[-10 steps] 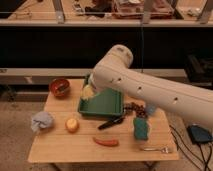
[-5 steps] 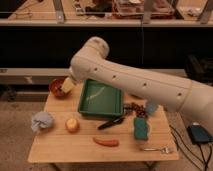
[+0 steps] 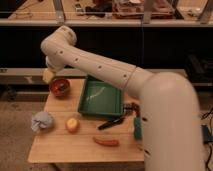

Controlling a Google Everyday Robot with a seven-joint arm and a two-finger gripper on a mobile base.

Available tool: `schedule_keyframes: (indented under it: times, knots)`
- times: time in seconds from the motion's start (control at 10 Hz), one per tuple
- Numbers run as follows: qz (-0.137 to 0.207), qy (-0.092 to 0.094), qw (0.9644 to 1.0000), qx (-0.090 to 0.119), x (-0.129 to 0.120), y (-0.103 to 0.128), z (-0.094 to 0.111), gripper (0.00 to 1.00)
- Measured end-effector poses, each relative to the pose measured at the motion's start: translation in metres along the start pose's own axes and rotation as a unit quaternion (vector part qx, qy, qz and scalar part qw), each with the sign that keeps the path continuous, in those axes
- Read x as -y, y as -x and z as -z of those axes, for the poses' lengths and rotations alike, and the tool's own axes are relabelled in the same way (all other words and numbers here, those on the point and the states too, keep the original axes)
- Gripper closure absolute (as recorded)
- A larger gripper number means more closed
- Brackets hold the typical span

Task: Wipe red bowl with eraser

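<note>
Reaching from the lower right of the view, the white arm (image 3: 115, 75) rises over the green tray (image 3: 100, 98), bends at a rounded joint high at the upper left, and turns its last link down at a slant. The gripper (image 3: 48, 73) hangs at the end of that link, above the far left corner of the wooden table (image 3: 65, 148), and is clenched on the eraser (image 3: 47, 77), which is held clear of the surface. The red bowl (image 3: 59, 88) stands just below and to the right of the gripper, close to the eraser; whether they touch cannot be told. Half a second ago the gripper and eraser were over the bowl; they have since shifted left past its rim, and the bent joint has swung left with them, uncovering more of the tray. The bowl has kept its place. Nearer the camera than the gripper lie a crumpled pale cloth (image 3: 42, 121) and a yellow fruit (image 3: 73, 124). Farther right lie a black tool (image 3: 111, 123) and an orange-red stick (image 3: 106, 142). A teal pad (image 3: 137, 128) is partly hidden behind the arm's thick lower segment.
</note>
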Motion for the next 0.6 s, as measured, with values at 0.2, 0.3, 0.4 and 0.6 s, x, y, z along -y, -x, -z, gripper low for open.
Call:
schedule_keyframes:
  times: [0.2, 0.3, 0.4, 0.6]
  knots:
    - [-0.013, -0.018, 0.9989, 0.041, -0.006, 0.003, -0.042, 0.20]
    - [-0.022, -0.025, 0.9976, 0.061, -0.007, 0.007, -0.060, 0.20]
    - [-0.025, -0.028, 0.9969, 0.069, -0.006, 0.008, -0.068, 0.20]
    - [-0.025, -0.027, 0.9967, 0.072, -0.007, 0.010, -0.069, 0.20]
